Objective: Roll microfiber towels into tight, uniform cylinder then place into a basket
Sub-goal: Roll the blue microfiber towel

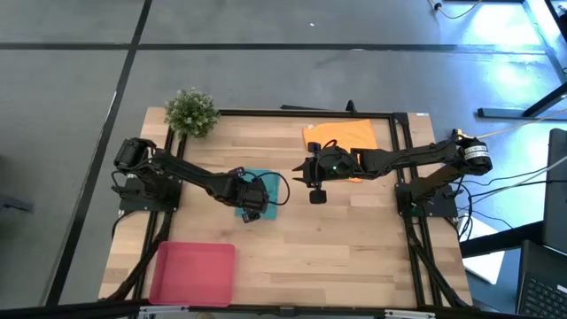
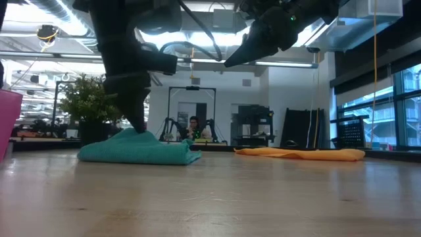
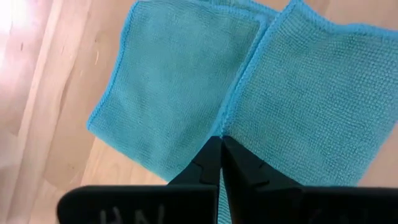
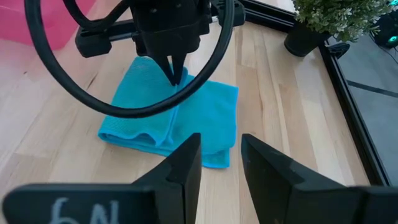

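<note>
Teal towel [image 4: 171,118] sat directly under our left gripper [image 4: 174,73], whose fingers were resting shut on its folded edge; right gripper [image 4: 221,165] hovered nearby, half-open and empty.

Small green potted plant [image 1: 191,112] at the wooden table's [image 1: 354,239] far-left corner

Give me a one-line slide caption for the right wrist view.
Left gripper rests closed on a fold of the teal towel on the wooden table, right gripper hovering open nearby.
</note>
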### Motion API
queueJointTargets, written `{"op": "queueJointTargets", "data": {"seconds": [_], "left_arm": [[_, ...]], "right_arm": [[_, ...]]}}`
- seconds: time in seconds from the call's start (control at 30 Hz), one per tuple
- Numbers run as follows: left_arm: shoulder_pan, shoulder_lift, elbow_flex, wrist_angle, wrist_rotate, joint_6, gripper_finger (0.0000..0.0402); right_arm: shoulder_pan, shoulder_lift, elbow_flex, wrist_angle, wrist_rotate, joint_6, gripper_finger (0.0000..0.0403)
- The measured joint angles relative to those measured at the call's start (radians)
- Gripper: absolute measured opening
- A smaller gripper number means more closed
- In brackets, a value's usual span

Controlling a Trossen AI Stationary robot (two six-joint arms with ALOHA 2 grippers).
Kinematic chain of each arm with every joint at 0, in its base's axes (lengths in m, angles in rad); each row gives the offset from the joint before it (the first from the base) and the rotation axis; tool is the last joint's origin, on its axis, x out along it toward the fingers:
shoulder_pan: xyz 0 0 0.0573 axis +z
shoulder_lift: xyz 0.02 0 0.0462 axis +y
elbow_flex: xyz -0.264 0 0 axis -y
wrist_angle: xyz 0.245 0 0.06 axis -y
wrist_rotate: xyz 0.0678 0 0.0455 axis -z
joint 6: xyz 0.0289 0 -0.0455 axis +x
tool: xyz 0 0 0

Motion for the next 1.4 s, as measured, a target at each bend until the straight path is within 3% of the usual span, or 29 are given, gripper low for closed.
{"op": "queueJointTargets", "data": {"seconds": [0.3,0.47,0.7,0.83,1.13,1.4], "left_arm": [[0.000,0.000,0.000,-0.001,-0.022,0.008,0.0068],[0.000,0.000,0.000,-0.005,-0.068,0.008,0.0077],[-0.060,-0.040,0.000,-0.069,-0.067,-0.028,0.0078],[-0.103,-0.084,0.000,-0.119,-0.080,-0.112,0.0076],[-0.209,-0.152,0.000,-0.179,-0.082,-0.276,0.0076],[-0.283,-0.173,0.000,-0.191,-0.096,-0.369,0.0076]], "right_arm": [[0.000,0.000,0.000,0.000,0.000,0.000,0.0116],[0.000,0.001,0.000,0.000,-0.010,-0.001,0.0116],[0.007,0.057,-0.052,0.088,-0.246,-0.096,0.0116],[0.033,0.096,-0.074,0.124,-0.298,-0.218,0.0116],[0.114,0.275,-0.072,0.340,-0.300,-0.419,0.0116],[0.116,0.460,0.017,0.424,-0.299,-0.425,0.0116]]}}
